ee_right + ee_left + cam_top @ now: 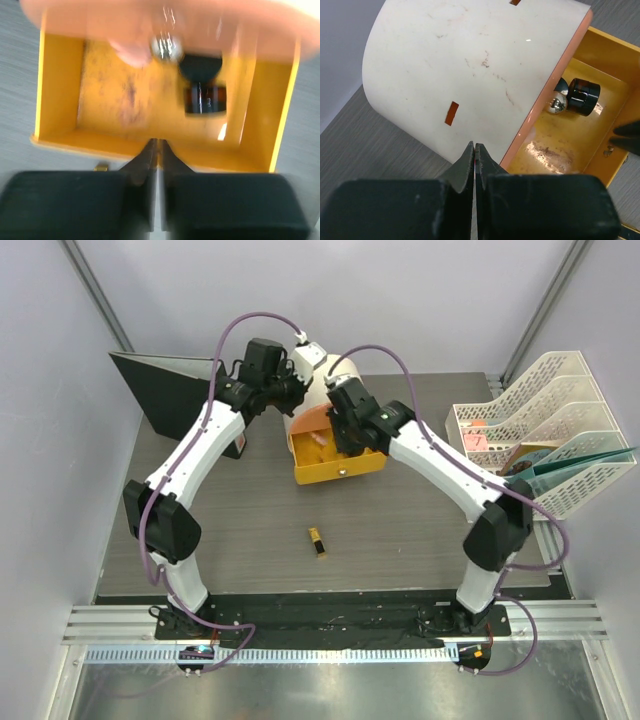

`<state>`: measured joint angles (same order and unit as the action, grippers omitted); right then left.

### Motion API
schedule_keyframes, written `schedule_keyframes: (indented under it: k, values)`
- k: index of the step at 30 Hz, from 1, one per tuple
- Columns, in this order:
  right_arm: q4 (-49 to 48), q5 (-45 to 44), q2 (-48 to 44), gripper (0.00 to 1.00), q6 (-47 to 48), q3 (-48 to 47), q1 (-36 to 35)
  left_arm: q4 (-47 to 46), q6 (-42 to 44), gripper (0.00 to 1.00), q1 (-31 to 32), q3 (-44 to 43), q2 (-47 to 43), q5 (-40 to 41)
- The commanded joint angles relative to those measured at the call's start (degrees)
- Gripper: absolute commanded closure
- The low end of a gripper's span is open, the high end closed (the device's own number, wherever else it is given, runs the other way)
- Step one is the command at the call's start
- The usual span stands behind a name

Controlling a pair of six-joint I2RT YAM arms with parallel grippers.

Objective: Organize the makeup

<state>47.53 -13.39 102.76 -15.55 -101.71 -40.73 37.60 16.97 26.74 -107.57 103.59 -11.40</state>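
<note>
Lipstick [317, 541] is lying on the dark table [400, 530], well apart from the orange drawer [345, 472], which is standing open under the cream box [470, 65]. A black jar [583, 96] is sitting inside the drawer beside a shiny round piece [556, 104]. The left gripper [474, 147], beside the box, and the right gripper [157, 142], at the drawer front, are both showing fingers pressed together, gripping nothing.

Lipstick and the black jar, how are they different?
The lipstick lies out on the table; the jar sits inside the open yellow drawer. The lipstick is long and thin; the jar is short and round. Both have black on them.
</note>
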Motion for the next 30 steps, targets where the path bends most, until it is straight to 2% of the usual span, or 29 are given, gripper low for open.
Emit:
schedule_keyframes:
  k: [1,4,7,14,23,30]
  values:
    - [-6.91,4.41,-12.13,0.99,0.61,10.2,-0.14,-1.21,0.26,1.0,0.33,-2.12,-0.67,-1.96]
    - [-8.59,7.93,-15.74,0.99,2.8,18.89,-0.4,-2.62,-0.8,1.0,0.33,-2.12,0.03,-3.45]
    - [-8.59,10.21,-17.33,0.99,4.91,22.68,-0.49,-3.41,-1.94,1.0,0.33,-2.65,1.17,-5.04]
    - [-10.43,8.12,-16.81,0.99,6.06,26.03,-0.84,-5.17,-3.7,1.0,0.33,-2.21,3.02,-6.27]
    - [-14.91,0.65,-11.19,0.99,4.74,24.02,-0.84,-4.82,-3.97,1.0,0.33,-1.94,4.43,-6.71]
    - [-21.06,-8.92,-8.19,0.99,5.62,20.24,-0.84,-3.94,-3.18,1.0,0.33,-1.94,4.51,-6.27]
